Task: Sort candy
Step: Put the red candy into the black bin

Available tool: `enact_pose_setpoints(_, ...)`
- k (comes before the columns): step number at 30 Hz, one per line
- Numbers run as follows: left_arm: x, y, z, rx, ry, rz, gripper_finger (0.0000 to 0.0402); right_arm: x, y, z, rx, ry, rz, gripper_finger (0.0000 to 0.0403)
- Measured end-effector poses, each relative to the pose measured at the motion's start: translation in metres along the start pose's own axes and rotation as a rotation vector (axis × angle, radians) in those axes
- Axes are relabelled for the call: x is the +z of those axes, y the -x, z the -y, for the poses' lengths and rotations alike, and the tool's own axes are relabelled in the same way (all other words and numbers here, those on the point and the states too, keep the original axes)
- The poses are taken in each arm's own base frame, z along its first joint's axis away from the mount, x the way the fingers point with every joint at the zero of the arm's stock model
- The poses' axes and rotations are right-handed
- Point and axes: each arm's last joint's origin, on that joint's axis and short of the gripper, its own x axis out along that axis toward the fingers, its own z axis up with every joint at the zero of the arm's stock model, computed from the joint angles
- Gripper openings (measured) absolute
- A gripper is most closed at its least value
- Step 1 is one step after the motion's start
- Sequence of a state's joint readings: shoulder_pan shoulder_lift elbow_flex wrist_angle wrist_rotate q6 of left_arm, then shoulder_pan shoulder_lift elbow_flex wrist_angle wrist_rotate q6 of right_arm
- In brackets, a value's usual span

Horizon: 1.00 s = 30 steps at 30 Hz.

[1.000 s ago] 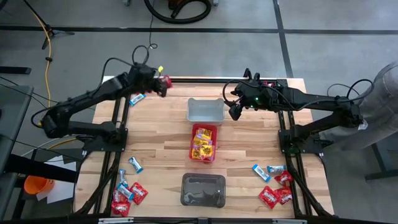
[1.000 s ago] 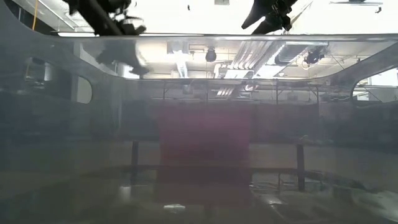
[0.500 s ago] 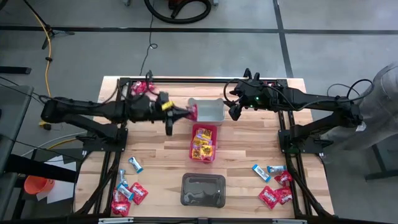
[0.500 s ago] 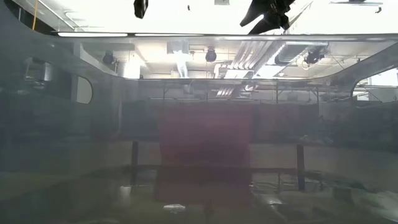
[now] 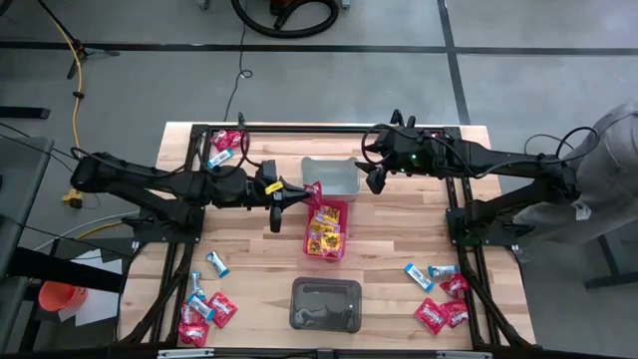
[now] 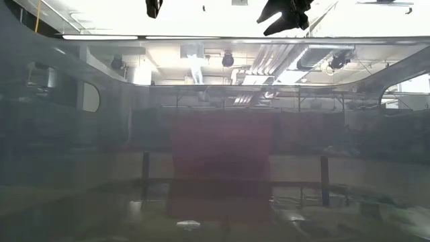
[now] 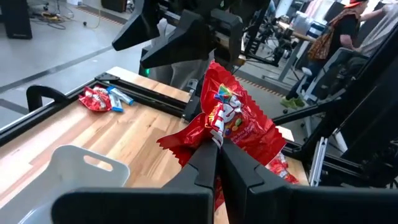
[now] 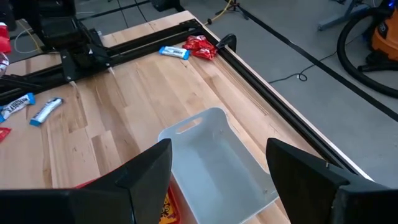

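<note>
While its lettering shows, left pincer [image 7: 214,144] clamps red packet [image 7: 233,121]; right pincer [image 8: 217,165] gapes.

A robotics laboratory or workshop. The wooden bench [image 5: 399,224], edged with a black metal frame [image 5: 329,128], stands on a grey concrete floor [image 5: 538,80] crossed by dark seams, with a yellow cable [image 5: 70,50] and a vacuum hose [image 5: 289,15] lying on it. The low view shows exposed ceiling ducts [image 6: 269,57]; the left wrist view shows cluttered work desks [image 7: 305,25] behind the bench.
</note>
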State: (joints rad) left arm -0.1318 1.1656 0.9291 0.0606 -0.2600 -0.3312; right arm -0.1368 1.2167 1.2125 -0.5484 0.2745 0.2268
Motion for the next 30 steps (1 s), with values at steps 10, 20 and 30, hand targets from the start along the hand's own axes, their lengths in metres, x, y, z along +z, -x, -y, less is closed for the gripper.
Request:
enact_pose_setpoints(10, -0.001, 0.003, 0.012, -0.127, -0.024, -0.028, 0.0000, 0.000, 0.000, -0.001, 0.023, 0.000, -0.006, 0.0256)
enact_pose_setpoints(20, -0.003, 0.005, 0.071, -0.296, -0.171, -0.153, 0.0000, -0.006, 0.000, 0.000, 0.034, 0.044, -0.065, 0.0256)
enact_pose_setpoints(30, -0.063, -0.042, 0.122, -0.338, -0.289, -0.450, 0.0000, -0.013, 0.001, 0.002, 0.032, 0.149, -0.138, 0.0256)
